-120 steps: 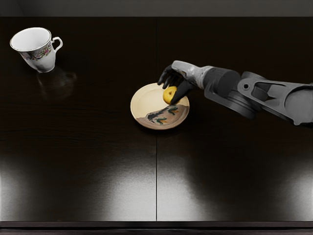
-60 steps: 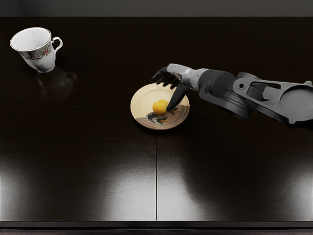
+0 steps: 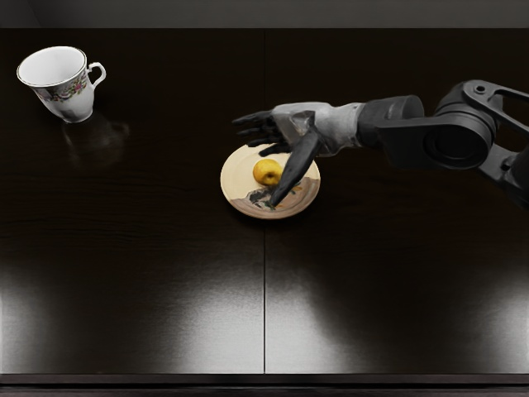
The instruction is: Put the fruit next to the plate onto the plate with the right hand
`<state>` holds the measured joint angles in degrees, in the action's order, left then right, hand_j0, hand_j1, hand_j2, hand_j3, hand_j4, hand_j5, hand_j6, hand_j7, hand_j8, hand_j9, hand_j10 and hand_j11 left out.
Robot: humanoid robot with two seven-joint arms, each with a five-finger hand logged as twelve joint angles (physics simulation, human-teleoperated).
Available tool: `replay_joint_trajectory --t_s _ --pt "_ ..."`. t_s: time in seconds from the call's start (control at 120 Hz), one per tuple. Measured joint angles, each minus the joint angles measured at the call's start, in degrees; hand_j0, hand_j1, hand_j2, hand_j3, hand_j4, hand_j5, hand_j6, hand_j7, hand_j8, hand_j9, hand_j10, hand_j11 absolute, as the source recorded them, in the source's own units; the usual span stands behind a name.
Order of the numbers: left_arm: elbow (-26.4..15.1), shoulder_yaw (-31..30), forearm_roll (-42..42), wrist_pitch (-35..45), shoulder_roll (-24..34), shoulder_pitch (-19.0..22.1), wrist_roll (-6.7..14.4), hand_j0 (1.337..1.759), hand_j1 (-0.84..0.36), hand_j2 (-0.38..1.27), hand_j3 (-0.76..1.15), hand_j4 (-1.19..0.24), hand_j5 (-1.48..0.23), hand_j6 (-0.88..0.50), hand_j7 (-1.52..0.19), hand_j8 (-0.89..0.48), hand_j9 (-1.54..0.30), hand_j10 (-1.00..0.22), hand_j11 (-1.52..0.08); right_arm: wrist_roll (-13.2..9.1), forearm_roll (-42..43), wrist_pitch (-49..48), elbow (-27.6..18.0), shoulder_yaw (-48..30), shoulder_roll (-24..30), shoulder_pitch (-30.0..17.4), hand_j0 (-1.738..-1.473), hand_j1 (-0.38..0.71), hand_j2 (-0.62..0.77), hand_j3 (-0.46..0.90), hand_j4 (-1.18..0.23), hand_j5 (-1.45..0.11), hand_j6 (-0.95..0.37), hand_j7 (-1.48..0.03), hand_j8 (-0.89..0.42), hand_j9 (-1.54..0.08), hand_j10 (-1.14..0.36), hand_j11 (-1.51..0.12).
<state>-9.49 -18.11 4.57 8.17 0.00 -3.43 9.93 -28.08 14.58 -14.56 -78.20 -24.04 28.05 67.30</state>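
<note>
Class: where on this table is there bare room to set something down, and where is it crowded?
Bare: the whole near half of the table, in front of the plate; also the stretch between cup and plate. Crowded: the plate, holding the fruit, with the right hand spread over it.

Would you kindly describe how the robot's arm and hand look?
The right arm is dark grey, built of cylindrical segments with a round joint housing. Its wrist is lighter grey, and the right hand has five slender black fingers. No cables or markings show.
</note>
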Motion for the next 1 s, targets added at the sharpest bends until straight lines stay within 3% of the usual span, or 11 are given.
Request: replay_joint_trajectory --t_s 0.358,0.758,1.0 --pt "0.0 0.0 0.0 0.0 0.0 0.0 0.0 1.658 0.35 0.0 0.0 0.0 0.0 0.0 0.0 0.0 0.0 0.0 0.0 -0.5 -17.7 -18.4 -0.1 -3.2 12.3 -4.1 -1.658 -0.31 -0.01 0.0 -0.04 -0.05 -0.04 -0.05 -0.04 -0.05 -0.04 -0.05" --pt "0.0 0.0 0.0 0.0 0.0 0.0 0.0 1.658 0.35 0.0 0.0 0.0 0.0 0.0 0.0 0.0 0.0 0.0 0.0 -0.3 -25.9 -20.4 -0.3 -3.0 26.4 -8.8 -1.658 -0.31 -0.01 0.0 -0.03 -0.04 -0.03 -0.04 -0.03 -0.04 -0.03 -0.04" --pt "0.0 0.0 0.0 0.0 0.0 0.0 0.0 1.658 0.35 0.0 0.0 0.0 0.0 0.0 0.0 0.0 0.0 0.0 0.0 0.0 -26.8 -20.5 -0.3 -3.2 28.9 -9.9 -1.658 -0.31 -0.01 0.0 -0.03 -0.04 -0.03 -0.04 -0.03 -0.04 -0.03 -0.04"
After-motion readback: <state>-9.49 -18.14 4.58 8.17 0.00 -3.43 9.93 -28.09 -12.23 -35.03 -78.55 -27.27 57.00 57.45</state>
